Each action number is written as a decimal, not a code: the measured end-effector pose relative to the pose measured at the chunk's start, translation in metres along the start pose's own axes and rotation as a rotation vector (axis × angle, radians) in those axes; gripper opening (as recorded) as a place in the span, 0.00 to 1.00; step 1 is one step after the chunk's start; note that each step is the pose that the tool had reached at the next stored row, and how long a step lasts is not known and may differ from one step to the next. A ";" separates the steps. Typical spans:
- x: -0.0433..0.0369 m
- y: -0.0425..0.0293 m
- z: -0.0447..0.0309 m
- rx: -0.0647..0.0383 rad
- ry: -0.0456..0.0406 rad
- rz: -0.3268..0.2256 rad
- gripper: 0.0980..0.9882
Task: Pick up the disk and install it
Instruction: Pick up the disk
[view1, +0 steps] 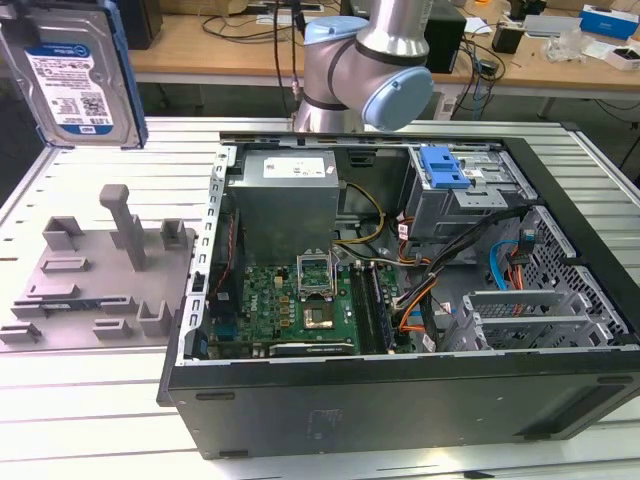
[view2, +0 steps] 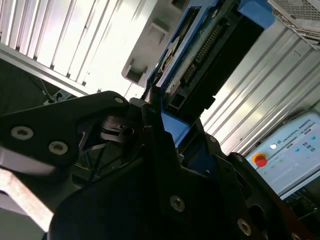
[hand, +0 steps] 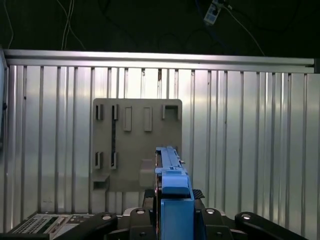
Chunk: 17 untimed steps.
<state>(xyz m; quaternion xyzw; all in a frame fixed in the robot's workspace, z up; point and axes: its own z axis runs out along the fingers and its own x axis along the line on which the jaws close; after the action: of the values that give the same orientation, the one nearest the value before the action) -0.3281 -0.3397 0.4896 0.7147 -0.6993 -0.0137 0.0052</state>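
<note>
End effector (view2: 156, 109) with a hold on one blue-framed disk (view1: 75, 72), above one grey fixture plate (view1: 95, 268).

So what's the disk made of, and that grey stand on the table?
The disk looks like silvery metal, with a smooth paper-like label. Its blue frame looks like plastic, judging by the bright, even colour. The grey stand seems to be matte plastic: dull all over, no shine. Looks alone can't make that certain.
</note>
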 end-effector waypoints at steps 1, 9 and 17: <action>0.0014 -0.0048 -0.0002 -0.001 0.0000 0.000 0.30; 0.0114 -0.0591 -0.0016 -0.003 0.0000 0.000 0.30; 0.0183 -0.1051 -0.0024 -0.003 0.0000 0.000 0.30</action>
<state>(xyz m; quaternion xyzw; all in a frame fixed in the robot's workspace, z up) -0.2226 -0.3557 0.4889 0.7146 -0.6994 -0.0147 0.0062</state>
